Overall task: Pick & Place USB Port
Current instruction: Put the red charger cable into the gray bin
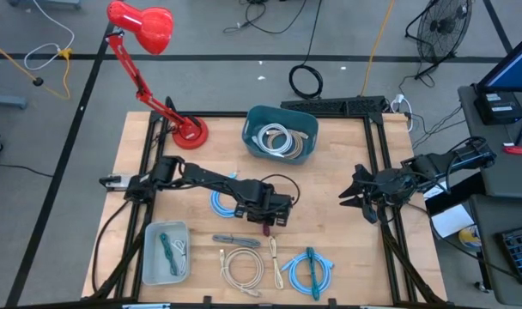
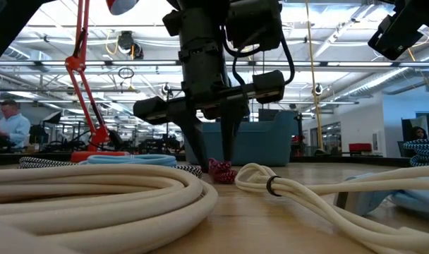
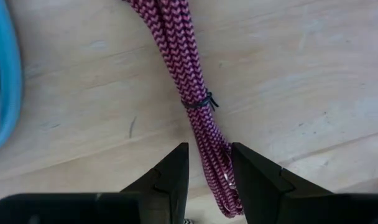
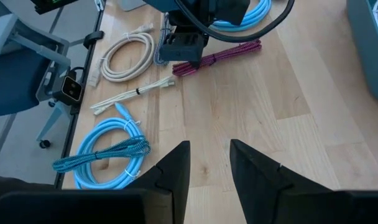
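Observation:
A maroon braided cable bundle (image 3: pixel 189 56), bound by a black tie (image 3: pixel 199 102), lies flat on the wooden table near its middle (image 1: pixel 268 230). My left gripper (image 3: pixel 209 177) points down over one end of the bundle. It is open, with one finger on each side of the cable, and a thin strip of table shows beside one finger. In the low view its fingertips (image 2: pixel 213 166) reach almost down to the table. My right gripper (image 4: pixel 209 174) hangs open and empty above the table's right side (image 1: pixel 351 196).
A blue bin (image 1: pixel 252 116) with white cables stands at the back. A grey tray (image 1: pixel 149 249) holding a green cable sits front left. Other coiled cables lie nearby: light blue (image 1: pixel 222 204), white (image 1: pixel 242 268) and blue (image 1: pixel 308 270). A red lamp (image 1: pixel 179 129) stands back left.

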Motion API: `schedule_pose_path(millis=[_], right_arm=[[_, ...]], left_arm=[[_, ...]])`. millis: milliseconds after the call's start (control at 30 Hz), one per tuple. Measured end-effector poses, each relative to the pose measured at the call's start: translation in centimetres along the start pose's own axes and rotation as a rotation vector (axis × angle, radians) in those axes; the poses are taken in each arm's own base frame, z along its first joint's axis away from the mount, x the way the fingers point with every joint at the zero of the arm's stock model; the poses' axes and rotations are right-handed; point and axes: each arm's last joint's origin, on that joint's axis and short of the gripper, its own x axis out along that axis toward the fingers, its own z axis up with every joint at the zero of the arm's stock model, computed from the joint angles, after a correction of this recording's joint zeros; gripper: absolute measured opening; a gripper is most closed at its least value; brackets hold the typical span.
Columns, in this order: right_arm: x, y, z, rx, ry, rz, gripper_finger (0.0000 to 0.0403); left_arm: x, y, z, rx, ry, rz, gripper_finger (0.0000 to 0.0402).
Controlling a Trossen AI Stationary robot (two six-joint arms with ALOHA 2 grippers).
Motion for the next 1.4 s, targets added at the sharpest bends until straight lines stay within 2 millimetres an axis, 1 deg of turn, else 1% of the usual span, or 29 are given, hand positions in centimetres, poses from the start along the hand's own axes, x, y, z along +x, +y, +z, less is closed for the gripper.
schedule_pose_path(millis=[300,433,467,667,767,867,967,1033,1133,1267,1400], right_arm=[[0.0,0.0,0.0,-0.002,0.0,0.0,0.0105],[0.1,0.0,0.0,-0.01,0.001,-0.003,0.0105],[0.2,0.0,-0.1,-0.01,-0.002,-0.003,0.0105],[1.8,-0.3,-0.8,0.037,-0.016,0.008,0.0105],[2.9,-0.4,-1.3,0.082,-0.027,0.019,0.0105],[4.0,-0.4,-1.6,0.08,-0.03,0.022,0.0105],[5.1,-0.3,-1.5,0.078,-0.027,0.017,0.0105],[6.0,-0.1,-1.2,0.091,-0.033,0.012,0.0105],[7.5,0.0,-0.6,0.126,-0.03,0.031,0.0105],[9.8,-0.2,0.1,0.179,0.006,0.02,0.0105],[11.8,-0.5,2.1,0.239,0.009,-0.036,0.0105]], left_arm=[[0.0,-0.3,0.0,0.019,0.0,-0.033,0.0122],[-1.0,-0.5,-0.2,0.033,-0.01,-0.069,0.0122],[-1.5,-0.5,-0.3,0.032,-0.021,-0.071,0.0122],[-2.3,-0.2,-0.5,0.028,-0.051,-0.054,0.0122],[-3.0,-0.2,-0.7,0.044,-0.058,-0.073,0.0122],[-3.9,-0.2,-0.9,0.072,-0.081,-0.093,0.0122],[-5.6,-0.2,-1.2,0.11,-0.121,-0.133,0.0122],[-7.1,-0.1,-1.3,0.132,-0.158,-0.16,0.0122],[-9.5,0.2,-1.6,0.166,-0.232,-0.201,0.0122],[-13.3,1.2,-1.9,0.245,-0.351,-0.244,0.0122],[-16.8,2.5,-2.4,0.372,-0.455,-0.262,0.0122]])
